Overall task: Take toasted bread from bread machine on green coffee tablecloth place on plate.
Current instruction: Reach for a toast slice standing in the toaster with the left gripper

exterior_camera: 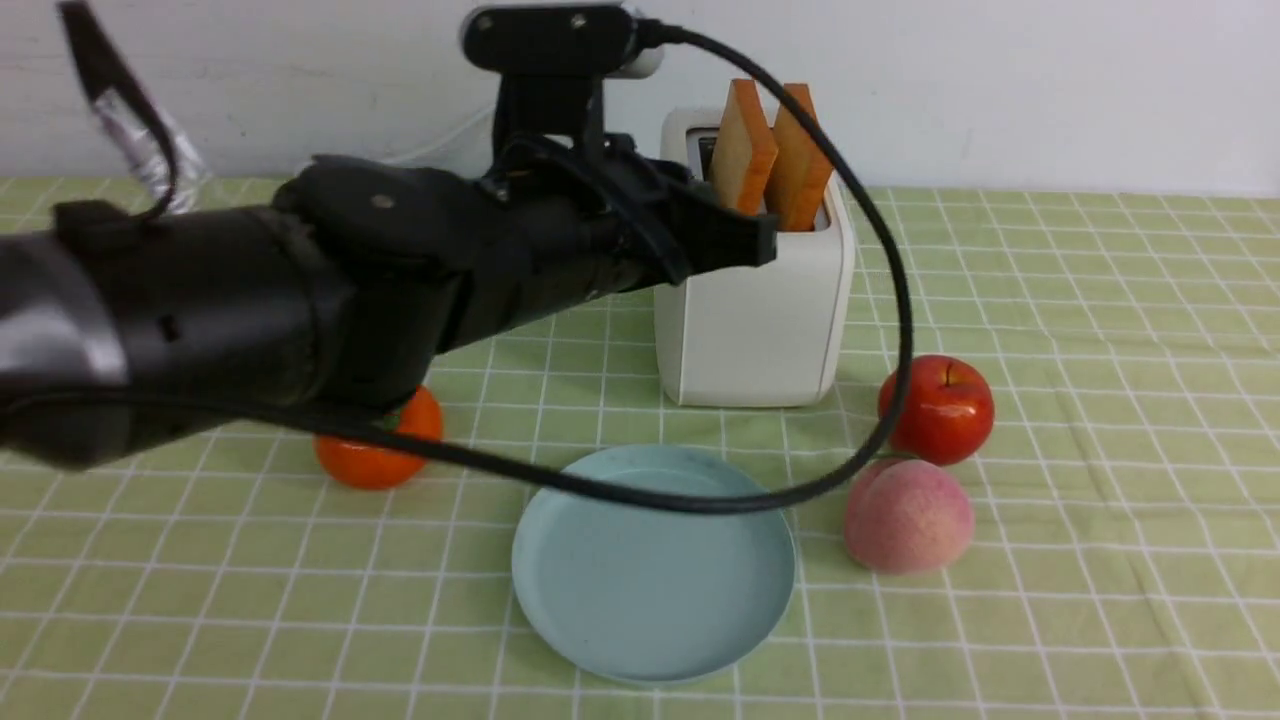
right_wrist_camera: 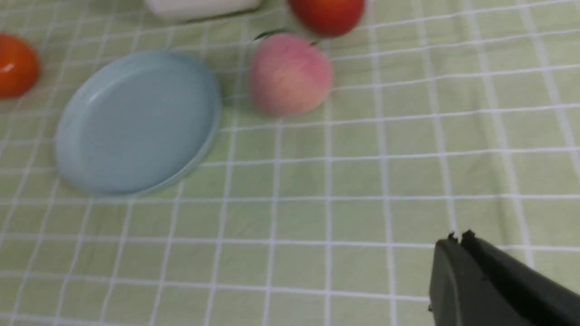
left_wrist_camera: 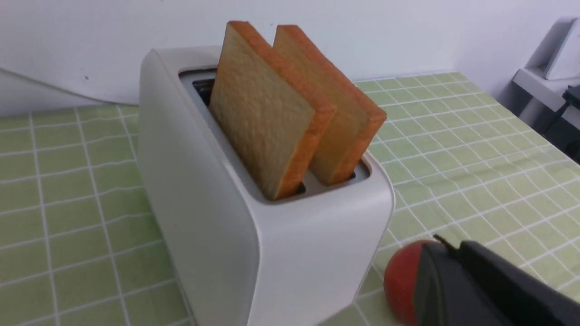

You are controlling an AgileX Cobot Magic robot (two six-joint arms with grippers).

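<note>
Two slices of toasted bread (exterior_camera: 745, 145) (left_wrist_camera: 263, 108) stand tilted in the slots of the white bread machine (exterior_camera: 750, 330) (left_wrist_camera: 217, 217) at the back of the green coffee tablecloth (exterior_camera: 1100, 350). My left gripper (exterior_camera: 765, 240) (left_wrist_camera: 446, 246) hovers level with the machine's top, just in front of the slices; its fingers lie together with nothing between them. The pale blue plate (exterior_camera: 650, 570) (right_wrist_camera: 136, 122) lies bare in front of the machine. My right gripper (right_wrist_camera: 457, 237) hangs shut and bare over the cloth to the right of the plate, outside the front view.
A persimmon (exterior_camera: 380, 450) (right_wrist_camera: 16, 65) sits left of the plate. A red apple (exterior_camera: 940, 405) (left_wrist_camera: 401, 280) and a pink peach (exterior_camera: 908, 515) (right_wrist_camera: 290, 74) sit to its right. A black cable (exterior_camera: 900, 300) from the left arm loops over the plate's far rim.
</note>
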